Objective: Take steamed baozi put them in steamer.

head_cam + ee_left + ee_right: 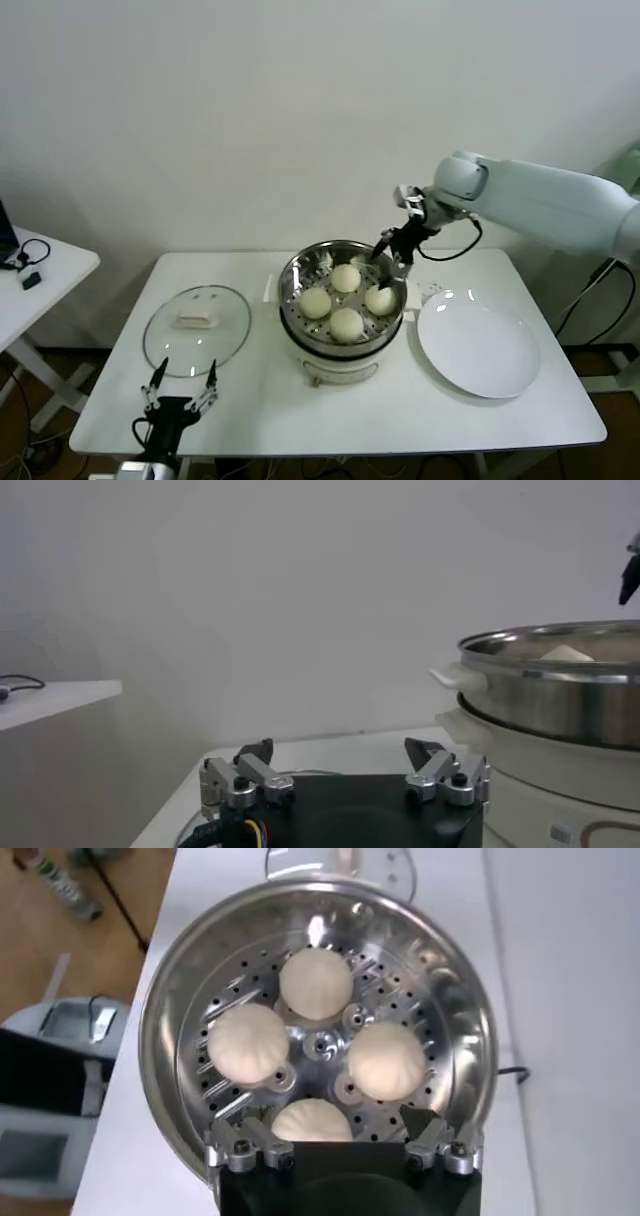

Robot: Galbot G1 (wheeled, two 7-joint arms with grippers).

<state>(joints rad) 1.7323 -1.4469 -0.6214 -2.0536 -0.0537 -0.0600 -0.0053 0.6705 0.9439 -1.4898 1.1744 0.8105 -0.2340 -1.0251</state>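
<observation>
Head view, taken left to right with the round stainless-steel steamer (343, 290) as the reference point. Well to the left of the steamer, a round glass lid (196, 330) with a cream handle is lying flat on the white table (340, 400). Nearer the table's front edge than that lid, the left gripper (180, 385) is hovering with its two fingers spread apart, holding nothing; the left wrist view confirms the gap between its fingers (255, 765) and shows the steamer's steel rim (560, 670) sitting on the cream-white pot base (540, 770).

The steamer is standing at the table's centre. Four cream-white round steamed baozi (346, 278) are sitting inside its perforated basket, arranged in a ring around the middle; the right wrist view shows all four buns (316, 983) resting on the perforated bottom, close together but apart from the steel wall (170, 1018).

The right gripper (392, 250) is hanging just above the steamer's far right rim, its fingers (245, 1143) parted and empty, touching no bun.

Just right of the steamer, a flat round white plate (478, 343) is lying bare on the table.
</observation>
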